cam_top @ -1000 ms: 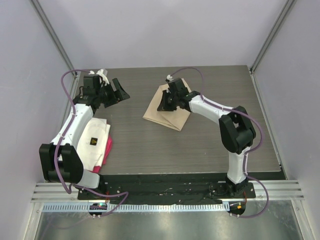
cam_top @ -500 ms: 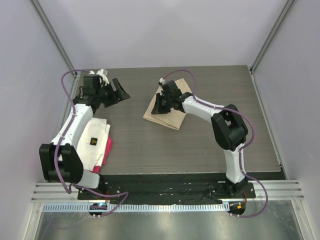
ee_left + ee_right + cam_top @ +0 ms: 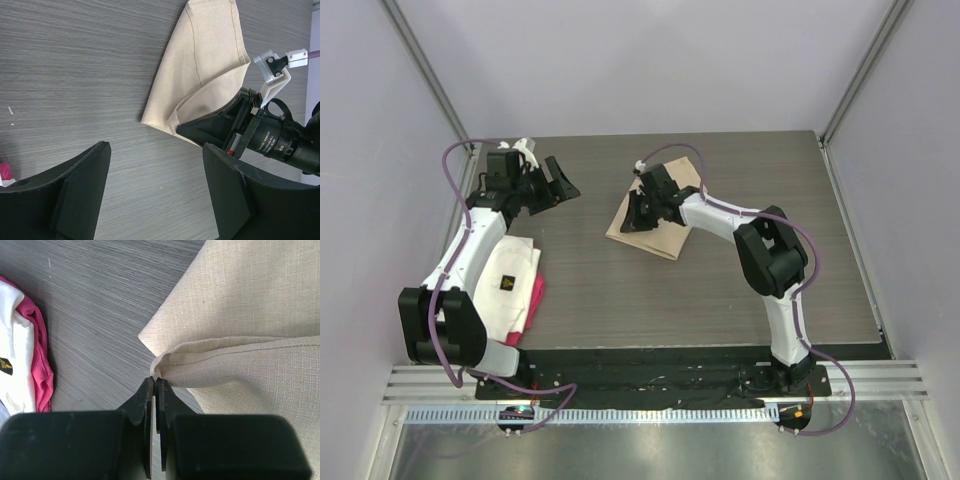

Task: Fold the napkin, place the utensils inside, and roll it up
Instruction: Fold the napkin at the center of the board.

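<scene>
I find the napkin (image 3: 240, 315) just ahead and to the right of the right gripper (image 3: 154, 384). Its fingers are clenched on the folded corner, and it reaches forward and low. Since a second ago it has drawn that corner leftward. The left gripper (image 3: 156, 149) hangs spread wide, unmoved.

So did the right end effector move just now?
Yes. The right end effector slid left across the table, toward the white cloth, pinching the napkin.
</scene>
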Tool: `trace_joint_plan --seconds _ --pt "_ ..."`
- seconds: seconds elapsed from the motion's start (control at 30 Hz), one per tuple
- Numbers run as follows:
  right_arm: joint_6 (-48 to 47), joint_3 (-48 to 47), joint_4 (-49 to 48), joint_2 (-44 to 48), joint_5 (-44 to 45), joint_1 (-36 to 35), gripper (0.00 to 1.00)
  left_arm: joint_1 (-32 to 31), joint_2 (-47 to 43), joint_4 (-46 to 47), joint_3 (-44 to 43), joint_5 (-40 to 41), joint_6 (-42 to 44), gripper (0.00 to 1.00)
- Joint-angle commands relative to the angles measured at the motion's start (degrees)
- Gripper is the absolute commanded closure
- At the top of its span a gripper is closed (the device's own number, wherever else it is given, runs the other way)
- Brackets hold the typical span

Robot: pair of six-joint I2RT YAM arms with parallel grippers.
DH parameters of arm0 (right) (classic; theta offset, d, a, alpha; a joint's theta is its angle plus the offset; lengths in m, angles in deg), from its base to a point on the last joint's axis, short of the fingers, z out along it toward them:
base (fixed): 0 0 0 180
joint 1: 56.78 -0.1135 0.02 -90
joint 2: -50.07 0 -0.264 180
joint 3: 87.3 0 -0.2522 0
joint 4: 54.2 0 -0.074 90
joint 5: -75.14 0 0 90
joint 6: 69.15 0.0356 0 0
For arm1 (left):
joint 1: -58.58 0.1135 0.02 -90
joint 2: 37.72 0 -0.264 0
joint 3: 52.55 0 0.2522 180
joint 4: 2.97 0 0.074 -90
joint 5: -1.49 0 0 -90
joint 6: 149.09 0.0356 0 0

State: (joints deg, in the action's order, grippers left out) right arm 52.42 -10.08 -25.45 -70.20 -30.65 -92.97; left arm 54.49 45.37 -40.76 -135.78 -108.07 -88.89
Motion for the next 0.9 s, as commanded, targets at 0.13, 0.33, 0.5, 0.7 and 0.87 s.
trace_joint_plan --seconds 0.13,0.33,0.5,0.7,0.87 --pt "-1.51 -4.15 -1.27 0.82 -2.49 -0.55 0.67 0.41 0.23 2.23 0.3 -1.63 -0.26 0.21" --pt "-5.2 -6.0 0.48 5.47 -1.79 -0.55 0.45 0.14 1.81 3.73 1.18 -2.25 -0.52 0.2" --pt "-6.26 -2.49 1.19 10.93 1.2 0.15 0.45 -1.61 3.92 4.34 1.01 -2.07 -0.43 0.2" --pt "-6.0 5.94 1.28 13.65 3.83 1.11 0.47 -5.3 9.1 3.91 -1.1 -1.37 -1.66 0.22" --pt "-5.91 11.84 1.1 15.06 6.64 1.29 0.52 -6.01 12.61 3.55 -1.63 -1.63 -3.07 0.23"
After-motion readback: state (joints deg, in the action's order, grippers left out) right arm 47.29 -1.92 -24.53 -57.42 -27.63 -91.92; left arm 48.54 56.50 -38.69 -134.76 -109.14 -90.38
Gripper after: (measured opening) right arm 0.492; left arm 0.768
